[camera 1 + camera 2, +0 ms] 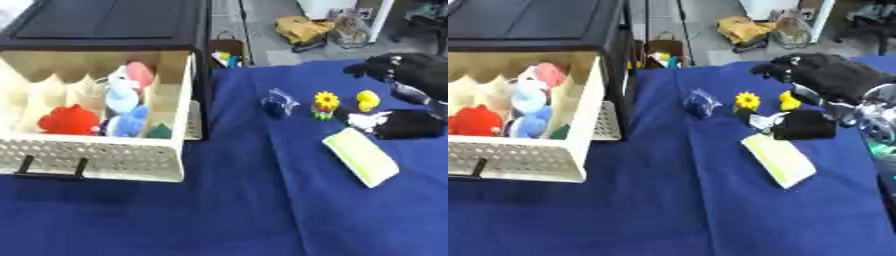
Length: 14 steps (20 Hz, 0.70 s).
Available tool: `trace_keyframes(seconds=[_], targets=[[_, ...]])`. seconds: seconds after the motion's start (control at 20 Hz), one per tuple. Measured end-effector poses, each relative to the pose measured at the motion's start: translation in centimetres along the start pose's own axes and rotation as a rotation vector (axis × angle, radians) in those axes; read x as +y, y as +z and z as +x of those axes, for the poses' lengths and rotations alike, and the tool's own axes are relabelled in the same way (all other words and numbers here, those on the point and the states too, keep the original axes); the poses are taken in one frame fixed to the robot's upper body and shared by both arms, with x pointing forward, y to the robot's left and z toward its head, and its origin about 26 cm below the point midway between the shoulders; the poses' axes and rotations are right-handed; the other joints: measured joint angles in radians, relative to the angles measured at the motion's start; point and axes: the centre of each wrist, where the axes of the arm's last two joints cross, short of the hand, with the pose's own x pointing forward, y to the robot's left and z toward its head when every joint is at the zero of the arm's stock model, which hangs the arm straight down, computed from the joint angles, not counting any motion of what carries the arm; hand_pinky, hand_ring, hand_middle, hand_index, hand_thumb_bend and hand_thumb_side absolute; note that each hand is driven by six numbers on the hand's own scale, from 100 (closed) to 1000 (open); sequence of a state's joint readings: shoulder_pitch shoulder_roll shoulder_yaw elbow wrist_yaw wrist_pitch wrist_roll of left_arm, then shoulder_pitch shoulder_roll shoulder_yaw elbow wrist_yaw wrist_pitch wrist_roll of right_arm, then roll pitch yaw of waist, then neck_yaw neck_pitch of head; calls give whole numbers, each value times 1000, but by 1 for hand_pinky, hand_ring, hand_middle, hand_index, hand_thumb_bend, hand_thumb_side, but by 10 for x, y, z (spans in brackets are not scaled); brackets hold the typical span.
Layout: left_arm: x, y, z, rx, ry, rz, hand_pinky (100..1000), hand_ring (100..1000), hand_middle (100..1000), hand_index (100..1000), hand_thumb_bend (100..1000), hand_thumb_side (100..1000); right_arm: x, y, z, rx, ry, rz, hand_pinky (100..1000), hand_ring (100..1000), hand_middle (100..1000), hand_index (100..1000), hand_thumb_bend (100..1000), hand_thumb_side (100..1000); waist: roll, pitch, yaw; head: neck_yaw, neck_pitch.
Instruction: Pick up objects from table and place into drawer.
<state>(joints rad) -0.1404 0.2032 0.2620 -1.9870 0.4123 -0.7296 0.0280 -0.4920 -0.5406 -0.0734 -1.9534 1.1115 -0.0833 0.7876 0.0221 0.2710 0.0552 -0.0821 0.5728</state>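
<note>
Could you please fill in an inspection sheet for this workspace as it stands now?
Surface: blue cloth-covered table.
Job's things: cream pull-out drawer open, holding a red toy and a blue-and-white plush. On the cloth: dark blue wrapped object, yellow flower toy, small yellow duck, pale yellow flat sponge.
Clutter: nothing seen.
Hands: right hand hovering above the duck, fingers curled, empty; left not in view.
Cables: nothing seen.
Surroundings: yellow bag on the floor.
</note>
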Motion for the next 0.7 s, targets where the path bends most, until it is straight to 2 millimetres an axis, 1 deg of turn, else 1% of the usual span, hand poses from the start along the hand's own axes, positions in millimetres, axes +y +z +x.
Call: trace_keyframes(seconds=[0.1, 0.2, 0.3, 0.5, 0.55, 0.7], targets=[[0, 0, 0, 0, 0, 0, 644, 675, 795, 868, 280, 1000, 3, -2, 0, 31, -11, 22, 750, 920, 814, 1000, 696, 1000, 0, 0, 0, 0, -3], [0, 0, 0, 0, -1, 0, 644, 676, 795, 868, 280, 1000, 10, -5, 0, 46, -19, 64, 769, 954, 869, 1000, 764, 1000, 0, 1, 0, 0, -3], [0, 0, 0, 1, 0, 1, 644, 676, 794, 868, 278, 1000, 17, -9, 0, 51, -29, 117, 798, 987, 936, 1000, 762, 1000, -1, 2, 0, 0, -3], [0, 0, 0, 2, -2, 1, 643, 676, 794, 868, 279, 1000, 25, -14, -5, 68, -49, 182, 821, 1000, 963, 1000, 772, 1000, -2, 4, -1, 0, -3], [0, 0, 0, 2, -3, 1, 643, 676, 793, 868, 280, 1000, 27, -14, -6, 73, -52, 192, 830, 1000, 987, 1000, 778, 1000, -3, 4, -1, 0, -3], [0, 0, 0, 3, -4, 1, 642, 676, 792, 867, 280, 1000, 34, -18, -9, 91, -58, 224, 843, 1000, 1000, 1000, 792, 994, -3, 4, -1, 0, -3]])
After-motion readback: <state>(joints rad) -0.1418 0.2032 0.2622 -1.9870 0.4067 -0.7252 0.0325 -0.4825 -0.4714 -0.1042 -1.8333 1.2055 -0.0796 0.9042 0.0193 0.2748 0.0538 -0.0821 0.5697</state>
